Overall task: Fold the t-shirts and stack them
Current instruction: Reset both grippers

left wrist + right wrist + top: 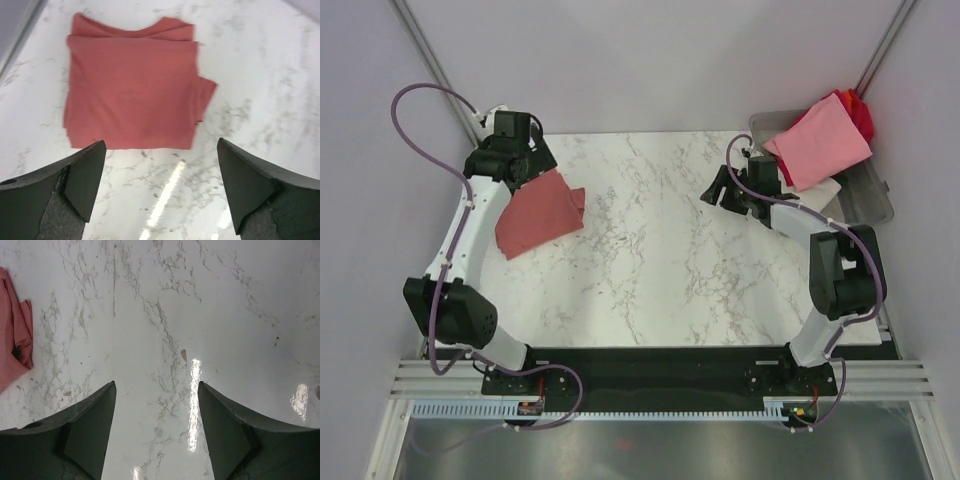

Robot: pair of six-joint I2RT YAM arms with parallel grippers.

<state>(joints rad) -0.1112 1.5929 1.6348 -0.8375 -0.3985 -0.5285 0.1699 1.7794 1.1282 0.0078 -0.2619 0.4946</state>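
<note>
A dusty brick-red t-shirt [540, 212] lies folded into a rough square on the marble table at the left, with one flap sticking out on its right side. In the left wrist view this t-shirt [132, 82] lies flat just ahead of my fingers. My left gripper [532, 160] [161, 150] hovers at its far-left edge, open, with nothing between the jaws. My right gripper [713, 190] [156, 385] hangs open over bare marble at the right centre. A corner of the brick-red t-shirt [12, 340] shows at the left edge of the right wrist view.
A clear grey plastic tub [873, 200] stands at the back right corner. A light pink t-shirt [818, 140] is draped over it, with a bright red one [857, 106] behind and white cloth [828, 190] beneath. Walls close in on both sides.
</note>
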